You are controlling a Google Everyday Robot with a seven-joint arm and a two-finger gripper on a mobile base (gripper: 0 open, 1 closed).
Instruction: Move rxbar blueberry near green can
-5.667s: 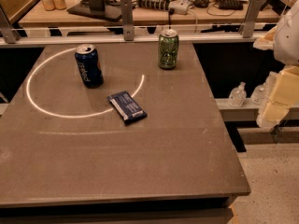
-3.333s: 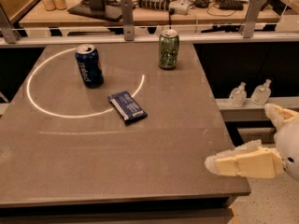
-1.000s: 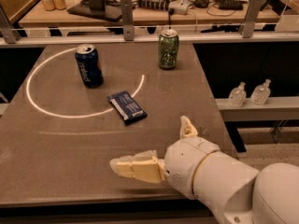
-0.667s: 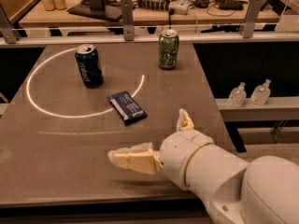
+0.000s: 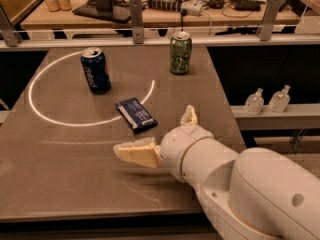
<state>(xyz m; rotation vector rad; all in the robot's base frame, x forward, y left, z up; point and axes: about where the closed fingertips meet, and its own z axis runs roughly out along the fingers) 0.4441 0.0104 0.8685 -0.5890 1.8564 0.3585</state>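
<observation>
Camera view: the gripper (image 5: pixel 153 131) hangs low over the near middle of the counter (image 5: pixel 60 179), just near and right of the bar, with its jaws spread wide apart and nothing between them. The bar (image 5: pixel 136 115) lies flat and askew at mid-counter, across the arc of a pale light ring (image 5: pixel 37 109). The green can (image 5: pixel 180 53) stands upright well apart from it, at the far edge and right of centre.

The step in hand looks like the reach before the grasp. To do it well, turn the jaws to straddle the bar's narrow width and come down square. The flat wrapper offers little height, so close low on its long edges. Then carry it far and right, and set it down beside the can without nudging it.

Count: one bar, one green can, one blue can (image 5: pixel 95 70) at far left, two small bottles (image 5: pixel 254 102) on the shelf (image 5: pixel 300 113) at right
</observation>
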